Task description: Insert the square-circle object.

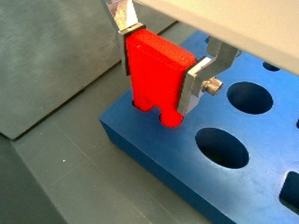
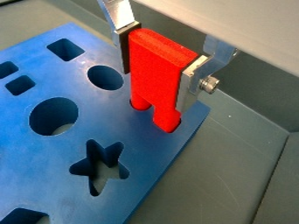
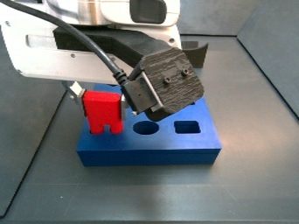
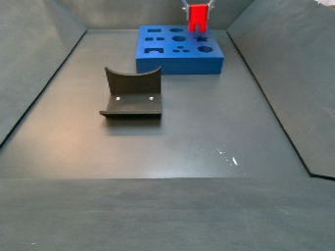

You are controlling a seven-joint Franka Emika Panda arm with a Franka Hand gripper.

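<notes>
Insertion is pending: the end effector (image 2: 162, 68) clamps the square-circle object (image 2: 158, 77) upright, prongs at the blue board's (image 2: 70, 188) edge, not yet seated.

Blue board (image 4: 210, 61) and fixture (image 4: 131, 95) on grey tabletop (image 4: 170, 157).
The board lies far, under my tool (image 2: 160, 61); the fixture stands nearer and left, well apart.
</notes>
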